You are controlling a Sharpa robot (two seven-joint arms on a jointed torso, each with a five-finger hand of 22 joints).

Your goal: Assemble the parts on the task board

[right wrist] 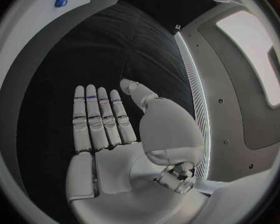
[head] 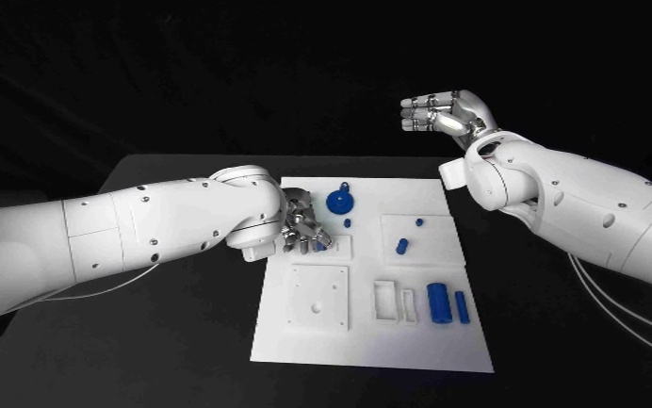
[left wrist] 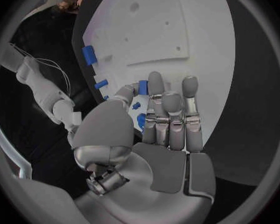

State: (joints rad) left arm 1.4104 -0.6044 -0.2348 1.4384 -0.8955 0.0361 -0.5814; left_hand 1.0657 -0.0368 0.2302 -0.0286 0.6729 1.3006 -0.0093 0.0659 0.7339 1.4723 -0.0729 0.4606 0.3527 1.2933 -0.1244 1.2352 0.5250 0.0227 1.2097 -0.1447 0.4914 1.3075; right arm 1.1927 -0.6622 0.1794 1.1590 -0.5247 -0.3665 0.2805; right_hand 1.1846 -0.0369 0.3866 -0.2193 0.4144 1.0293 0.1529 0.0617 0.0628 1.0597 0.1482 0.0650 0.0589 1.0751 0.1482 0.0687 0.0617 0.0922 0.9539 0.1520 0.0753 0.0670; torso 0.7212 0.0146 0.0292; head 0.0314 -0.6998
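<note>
The white task board (head: 306, 333) lies in the middle of the black table. My left hand (head: 304, 229) reaches down onto its upper left area, fingertips at a small blue part (head: 320, 246). In the left wrist view the left hand (left wrist: 168, 119) has its fingers stretched over the board (left wrist: 159, 30), with a small blue part (left wrist: 142, 86) between thumb tip and a finger; whether it is gripped is unclear. My right hand (head: 442, 114) hangs high beyond the board's far right corner. It holds nothing, and the right hand (right wrist: 105, 119) shows a flat palm with straight fingers.
On the board lie a round blue part with a tab (head: 340, 203), a short blue peg (head: 402, 246), a thick blue cylinder (head: 437, 302) and a thin blue rod (head: 462, 306). White raised blocks (head: 386, 299) and a square plate (head: 318, 299) sit near the front.
</note>
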